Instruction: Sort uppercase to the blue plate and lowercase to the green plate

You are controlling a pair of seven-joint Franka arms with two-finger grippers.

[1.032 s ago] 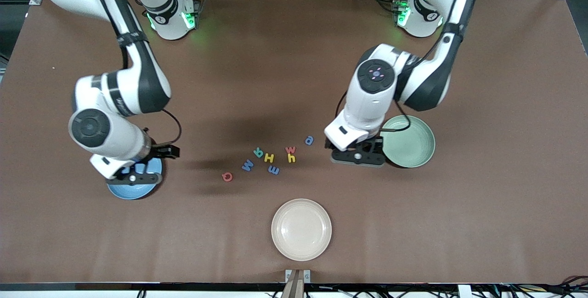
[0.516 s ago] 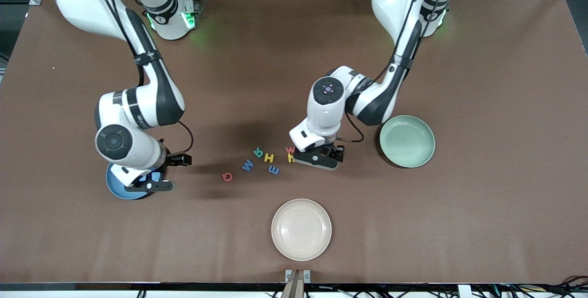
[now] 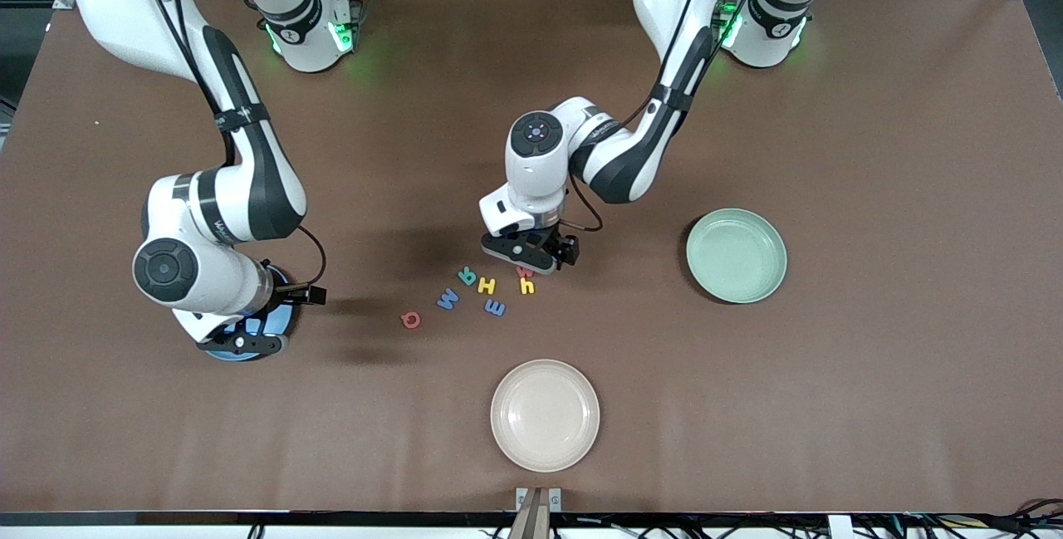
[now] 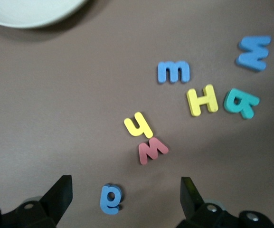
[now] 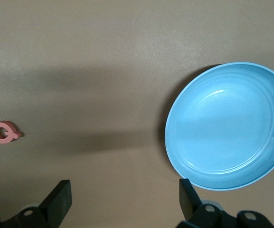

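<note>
My left gripper hangs open over the letter cluster. The blue a lies on the table between its fingers, untouched. Close by lie the red w, yellow h, rounded blue m, yellow H, teal R, angular blue M and red Q. The green plate sits bare toward the left arm's end. My right gripper hovers open and holds nothing, over the blue plate, which it mostly hides in the front view.
A cream plate lies nearer the front camera than the letters. Brown cloth covers the table. Both arm bases stand along the table's back edge.
The left arm swung from beside the green plate to over the letters, now covering the blue a. The right gripper shifted a little over the blue plate. Both stayed open.
</note>
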